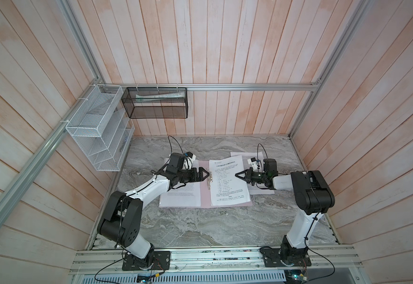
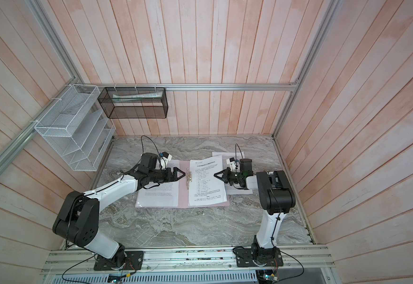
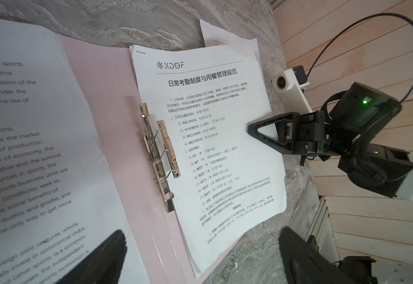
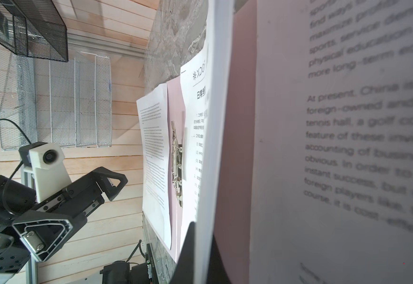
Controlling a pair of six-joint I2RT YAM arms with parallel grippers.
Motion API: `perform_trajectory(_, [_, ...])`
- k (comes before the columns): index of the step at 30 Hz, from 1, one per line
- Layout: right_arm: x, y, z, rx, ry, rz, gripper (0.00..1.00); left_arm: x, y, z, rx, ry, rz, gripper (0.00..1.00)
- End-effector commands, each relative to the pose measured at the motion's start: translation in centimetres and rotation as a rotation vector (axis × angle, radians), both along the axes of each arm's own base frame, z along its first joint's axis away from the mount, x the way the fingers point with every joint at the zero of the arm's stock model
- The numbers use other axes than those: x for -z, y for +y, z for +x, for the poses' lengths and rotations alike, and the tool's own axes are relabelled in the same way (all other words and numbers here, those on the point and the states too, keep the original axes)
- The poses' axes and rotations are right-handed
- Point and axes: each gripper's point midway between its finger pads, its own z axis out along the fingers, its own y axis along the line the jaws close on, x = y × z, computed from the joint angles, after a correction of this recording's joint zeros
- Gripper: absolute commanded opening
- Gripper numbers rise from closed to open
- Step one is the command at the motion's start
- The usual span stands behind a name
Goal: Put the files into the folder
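On the grey marble-patterned tabletop [image 1: 200, 226], a pale pink rectangular folder [image 1: 205, 196] [image 2: 183, 199] lies open and flat, midway between the two arms. A silver metal clip bar [image 1: 209, 179] [image 3: 158, 152] runs along the spine.

The folder's left half is covered by a white sheet of dense English text [image 1: 180, 199] [image 3: 28, 147]. On the right half lies a white sheet with a bold heading and small logo [image 1: 227, 186] [image 3: 212, 147]. A third white printed sheet [image 3: 212, 32] rests on the marble just beyond the folder's right side, partly under the headed sheet and the right arm.

The left gripper [image 1: 206, 175] [image 2: 181, 174] has its fingers spread wide and holds nothing. It is low over the left sheet, with its tips just beside the clip bar.

The right gripper [image 1: 236, 175] [image 3: 249, 127] is closed, pinching the right edge of the headed sheet. In the right wrist view, that edge rises between the dark fingers.
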Motion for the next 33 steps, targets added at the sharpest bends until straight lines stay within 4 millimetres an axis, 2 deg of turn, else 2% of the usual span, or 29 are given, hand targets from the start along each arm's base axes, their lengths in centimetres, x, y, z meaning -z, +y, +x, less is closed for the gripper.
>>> perform_trajectory(1, [0.5,0.0,0.5,0.007,0.002,-0.048,0.00,0.8,0.1,-0.1,0.010,0.001,0.003,0.99])
perform_trajectory(3, [0.3,-0.2,0.8,0.016,-0.004,-0.084,0.02,0.8,0.1,-0.1,0.009,0.000,0.004,0.98])
perform_trajectory(4, [0.2,-0.3,0.8,0.019,-0.008,-0.105,0.10,0.8,0.1,-0.1,0.009,0.002,0.005,0.99])
perform_trajectory(5, [0.1,-0.3,0.9,0.019,-0.012,-0.125,0.25,0.9,0.1,-0.1,0.009,0.002,0.006,0.99])
perform_trajectory(7, [-0.2,-0.5,0.8,0.022,-0.016,-0.167,0.47,0.8,0.1,-0.1,0.009,-0.001,0.008,0.99])
perform_trajectory(9, [-0.4,-1.0,0.7,0.035,-0.018,-0.218,0.58,0.7,0.1,0.0,0.009,-0.002,0.005,0.99])
perform_trajectory(13, [-0.6,-3.6,0.9,0.075,-0.020,-0.348,0.62,0.4,-0.1,0.2,0.010,-0.011,-0.006,0.99])
perform_trajectory(17, [-1.6,-7.2,1.1,0.138,-0.022,-0.376,0.62,-0.3,-0.5,0.3,0.016,-0.024,-0.011,0.99])
perform_trajectory(22, [-2.2,-10.5,0.8,0.207,-0.021,-0.396,0.63,-0.8,-1.3,0.7,0.023,-0.038,-0.017,0.98])
perform_trajectory(27, [-2.4,-14.8,1.4,0.320,-0.028,-0.399,0.61,-2.7,-4.3,1.4,0.054,-0.081,-0.051,0.99])
perform_trajectory(33, [-2.2,-18.7,3.3,0.408,-0.027,-0.415,0.59,-4.1,-10.1,2.7,0.108,-0.109,-0.120,0.98])
